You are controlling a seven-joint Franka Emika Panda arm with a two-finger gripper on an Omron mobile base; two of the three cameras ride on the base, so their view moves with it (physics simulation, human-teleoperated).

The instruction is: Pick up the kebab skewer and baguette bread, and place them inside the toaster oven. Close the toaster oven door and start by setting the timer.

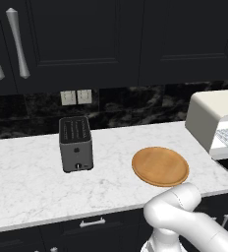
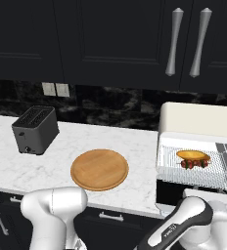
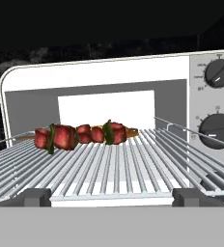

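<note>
The arm bends low in front of the worktop [image 1: 32,182], its white elbow at about 5 o'clock in the left base view and its forearm reaching toward 3 o'clock in the right base view. In the hand view the end effector [image 3: 112,197] looks straight into the toaster oven [image 2: 198,122], its two dark fingertips [image 3: 34,195] set wide apart at the lower edge with nothing between them.

Just past the fingertips, the wire rack [image 3: 114,169] stretches away into the cavity. On it lies the kebab skewer [image 3: 82,136], its long axis running across from 9 o'clock to 3 o'clock, parallel to the oven's front, with red chunks and green pieces threaded along it. The baguette bread [image 2: 192,155] lies just behind the skewer and parallel to it; in the hand view little more than an orange sliver of it shows past the chunks. The toaster oven door is down and mostly hidden below the rack; I cannot make out its handle. Two grey knobs [image 3: 220,72] sit at 2 to 3 o'clock on the oven's front panel.

Farther along the worktop, toward 9 o'clock of the oven, rests a round wooden plate [image 2: 100,169], and beyond it a dark grey slot toaster [image 2: 35,129]. In the left base view the oven is cut off by the right edge.
</note>
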